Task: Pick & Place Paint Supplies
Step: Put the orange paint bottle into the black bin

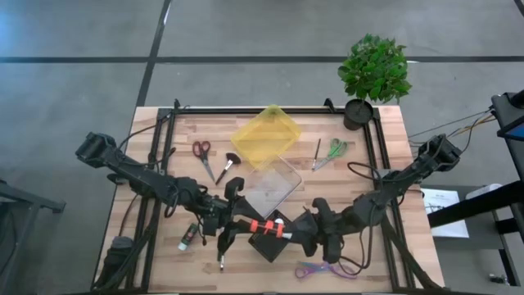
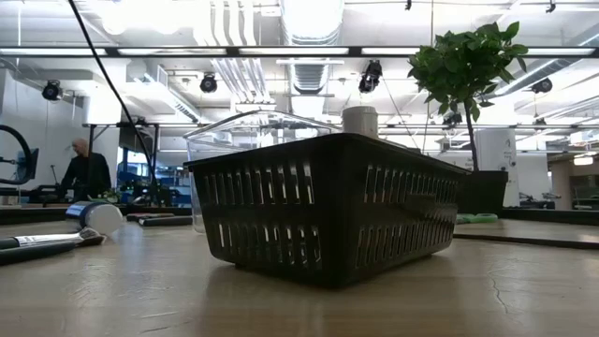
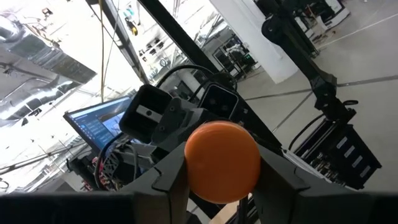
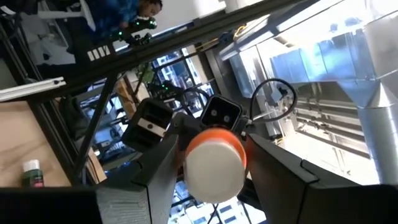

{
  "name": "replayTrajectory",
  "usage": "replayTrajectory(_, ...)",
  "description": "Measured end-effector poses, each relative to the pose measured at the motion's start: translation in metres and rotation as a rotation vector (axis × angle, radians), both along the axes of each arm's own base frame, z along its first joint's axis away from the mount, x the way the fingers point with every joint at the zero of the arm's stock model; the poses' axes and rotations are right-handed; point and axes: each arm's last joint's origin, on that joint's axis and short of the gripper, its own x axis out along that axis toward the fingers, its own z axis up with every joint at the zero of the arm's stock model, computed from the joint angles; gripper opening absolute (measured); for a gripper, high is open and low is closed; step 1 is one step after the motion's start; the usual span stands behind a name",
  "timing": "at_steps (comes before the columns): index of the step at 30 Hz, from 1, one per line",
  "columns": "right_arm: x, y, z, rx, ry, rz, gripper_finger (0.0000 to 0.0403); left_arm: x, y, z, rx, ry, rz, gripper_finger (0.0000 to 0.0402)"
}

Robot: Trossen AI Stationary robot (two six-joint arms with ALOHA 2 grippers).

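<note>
Above black basket (image 1: 268, 246): orange-red bottle (image 1: 268, 227) between both grippers; no label legible

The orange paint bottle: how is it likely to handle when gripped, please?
Probably rigid: the orange paint bottle spans level between the left gripper and right gripper without sagging. Its round body would likely roll if laid down. The smooth white cap may slip.

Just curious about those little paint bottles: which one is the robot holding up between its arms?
The orange-red bottle: left gripper grips one end and right gripper is still open around the other. The green bottle lies alone on the table.
</note>
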Motion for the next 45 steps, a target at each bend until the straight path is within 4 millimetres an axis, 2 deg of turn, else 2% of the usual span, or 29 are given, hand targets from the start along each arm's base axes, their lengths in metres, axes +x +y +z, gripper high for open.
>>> replayTrajectory(4, 0.0, 0.0, 0.0, -0.002, 0.002, -0.006, 0.0172, 0.0, 0.0, 0.0, 0.001, 0.003, 0.0, 0.0141)
replayTrajectory(9, 0.0, 0.0, -0.001, -0.017, 0.01, -0.019, 0.0114, 0.0, 0.0, 0.0, 0.001, 0.003, 0.004, 0.0141)
replayTrajectory(19, -0.001, 0.001, -0.003, -0.015, 0.025, -0.021, 0.0111, 0.001, 0.0, -0.003, 0.018, 0.022, 0.016, 0.0151)
replayTrajectory(22, -0.001, 0.001, -0.003, 0.004, 0.033, -0.033, 0.0111, 0.001, 0.001, -0.003, 0.022, 0.027, 0.026, 0.0187)
replayTrajectory(26, -0.001, 0.001, -0.005, 0.002, 0.046, -0.059, 0.0111, 0.001, 0.001, -0.002, 0.036, 0.013, 0.041, 0.0273)
replayTrajectory(30, -0.003, 0.003, -0.005, 0.012, 0.049, -0.099, 0.0111, -0.002, 0.003, 0.001, 0.077, -0.005, 0.165, 0.0372)
replayTrajectory(32, -0.006, 0.005, -0.004, 0.032, 0.053, -0.135, 0.0111, -0.006, 0.003, 0.003, 0.12, -0.011, 0.26, 0.039)
replayTrajectory(36, -0.011, 0.008, -0.005, 0.097, 0.078, -0.224, 0.0111, -0.02, 0.0, 0.012, 0.181, -0.005, 0.435, 0.0361)
replayTrajectory(41, -0.014, 0.014, -0.009, 0.19, 0.207, -0.293, 0.0111, -0.05, -0.001, 0.035, 0.113, -0.012, 0.592, 0.0349)
replayTrajectory(45, -0.012, 0.017, 0.007, 0.362, 0.382, -0.329, 0.0111, -0.063, -0.004, 0.035, 0.118, 0.04, 0.683, 0.0348)
